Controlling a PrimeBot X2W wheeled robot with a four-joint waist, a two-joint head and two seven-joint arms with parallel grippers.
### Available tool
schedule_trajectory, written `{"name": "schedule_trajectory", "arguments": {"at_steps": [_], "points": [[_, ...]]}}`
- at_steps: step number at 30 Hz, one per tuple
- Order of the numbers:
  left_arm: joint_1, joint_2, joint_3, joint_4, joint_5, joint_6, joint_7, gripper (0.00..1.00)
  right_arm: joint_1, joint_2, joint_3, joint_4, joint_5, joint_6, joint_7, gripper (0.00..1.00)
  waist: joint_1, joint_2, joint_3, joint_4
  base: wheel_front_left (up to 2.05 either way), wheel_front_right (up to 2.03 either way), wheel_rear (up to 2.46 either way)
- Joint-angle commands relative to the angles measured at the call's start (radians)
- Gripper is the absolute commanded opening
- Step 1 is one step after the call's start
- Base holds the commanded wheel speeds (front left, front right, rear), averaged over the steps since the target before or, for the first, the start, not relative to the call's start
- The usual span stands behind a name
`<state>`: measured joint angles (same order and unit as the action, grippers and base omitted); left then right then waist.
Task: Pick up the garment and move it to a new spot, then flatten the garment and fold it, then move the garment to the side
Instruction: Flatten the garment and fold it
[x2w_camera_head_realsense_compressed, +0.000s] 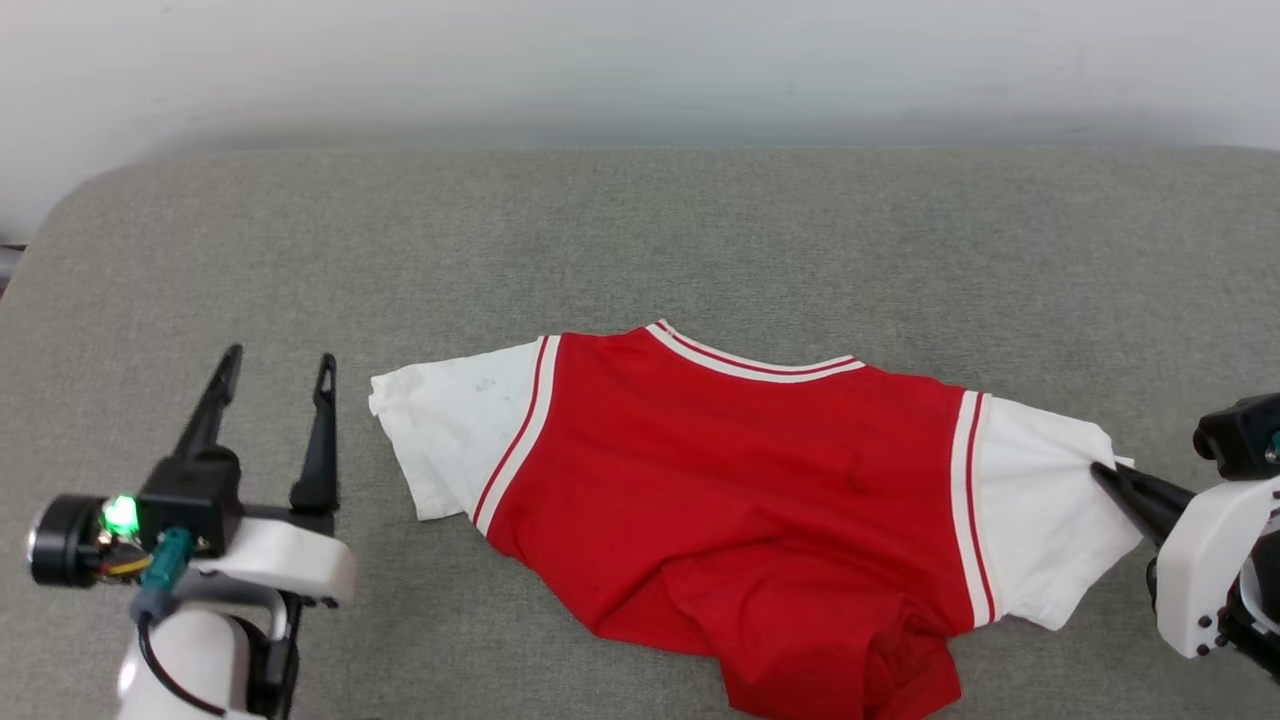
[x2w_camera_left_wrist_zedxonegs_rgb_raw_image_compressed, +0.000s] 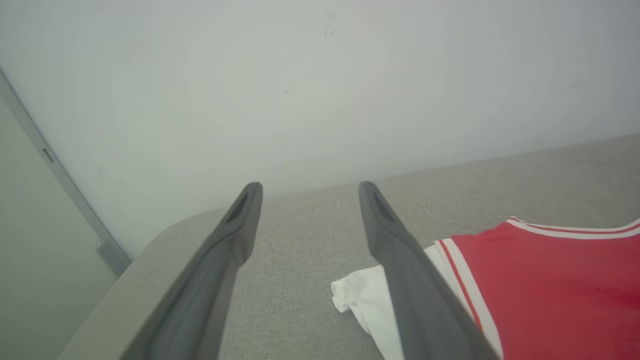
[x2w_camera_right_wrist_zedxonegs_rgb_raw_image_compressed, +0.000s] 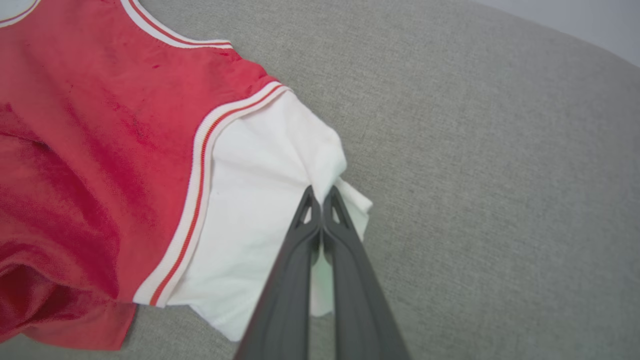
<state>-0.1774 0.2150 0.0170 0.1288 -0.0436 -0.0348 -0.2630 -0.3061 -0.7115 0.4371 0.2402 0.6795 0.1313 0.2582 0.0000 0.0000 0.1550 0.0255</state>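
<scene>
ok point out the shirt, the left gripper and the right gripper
shirt (x2w_camera_head_realsense_compressed: 740, 470): head view, on the red body.
left gripper (x2w_camera_head_realsense_compressed: 279, 357): head view, midway between its open fingertips.
right gripper (x2w_camera_right_wrist_zedxonegs_rgb_raw_image_compressed: 321, 196): right wrist view, between the fingertips, shut on the shirt.

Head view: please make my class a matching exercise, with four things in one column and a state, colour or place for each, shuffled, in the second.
Column one:
1. left gripper
2. right gripper
3. collar trim
4. grey surface

Column two:
A. red and white stripes
B. shut on the white sleeve of the garment
C. open, holding nothing
D. lying under the garment

Pairs: 1-C, 2-B, 3-A, 4-D.
</scene>
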Motion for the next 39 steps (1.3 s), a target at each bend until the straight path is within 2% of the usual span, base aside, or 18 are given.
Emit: {"name": "schedule_trajectory", "arguments": {"at_steps": [1,4,7,12,18,19,20,22,27,31,39], "points": [[-0.033,0.023,0.002,0.014,-0.005,-0.016,0.002,1.0,0.021,0.012,-0.014,-0.024,-0.013,-0.001,-0.004,0.0,0.0,0.0,-0.008,-0.012,0.0,0.0,0.0],[-0.1,0.069,-0.007,0.034,-0.018,-0.049,0.037,1.0,0.06,0.023,-0.046,-0.074,-0.034,-0.001,0.005,0.0,0.0,0.0,-0.009,-0.024,0.0,0.0,0.0],[-0.17,0.112,-0.022,0.051,-0.061,-0.077,0.12,1.0,0.091,0.037,-0.077,-0.122,-0.069,-0.001,0.02,0.0,0.0,0.0,-0.004,-0.036,0.0,0.0,0.0],[-0.292,0.199,-0.082,0.071,-0.157,-0.094,0.278,1.0,0.127,0.068,-0.121,-0.195,-0.109,-0.001,0.05,0.0,0.0,0.0,0.011,-0.052,0.0,0.0,0.0],[-0.407,0.339,-0.263,0.098,-0.37,-0.094,0.566,1.0,0.146,0.102,-0.154,-0.254,-0.144,-0.001,0.073,0.0,0.0,0.0,0.038,-0.065,0.0,0.0,0.0],[-0.423,0.359,-0.296,0.104,-0.411,-0.094,0.621,1.0,0.148,0.105,-0.158,-0.26,-0.147,-0.001,0.074,0.0,0.0,0.0,0.043,-0.066,0.0,0.0,0.0],[-0.453,0.402,-0.35,0.117,-0.482,-0.094,0.727,1.0,0.15,0.11,-0.163,-0.27,-0.15,-0.001,0.078,0.0,0.0,0.0,0.056,-0.068,0.0,0.0,0.0],[-0.487,0.435,-0.392,0.13,-0.54,-0.094,0.81,1.0,0.147,0.114,-0.166,-0.279,-0.155,-0.001,0.082,0.0,0.0,0.0,0.07,-0.072,0.0,0.0,0.0],[-0.549,0.472,-0.467,0.188,-0.652,-0.094,0.959,1.0,0.124,0.114,-0.17,-0.292,-0.159,-0.001,0.089,0.0,0.0,0.0,0.11,-0.083,0.0,0.0,0.0],[-0.591,0.481,-0.505,0.241,-0.71,-0.094,1.034,1.0,0.104,0.112,-0.163,-0.297,-0.156,-0.001,0.087,0.0,0.0,0.0,0.147,-0.095,0.0,0.0,0.0],[-0.643,0.49,-0.572,0.308,-0.751,-0.094,1.098,1.0,0.06,0.103,-0.149,-0.295,-0.15,-0.001,0.08,0.0,0.0,0.0,0.209,-0.113,0.0,0.0,0.0]]}}
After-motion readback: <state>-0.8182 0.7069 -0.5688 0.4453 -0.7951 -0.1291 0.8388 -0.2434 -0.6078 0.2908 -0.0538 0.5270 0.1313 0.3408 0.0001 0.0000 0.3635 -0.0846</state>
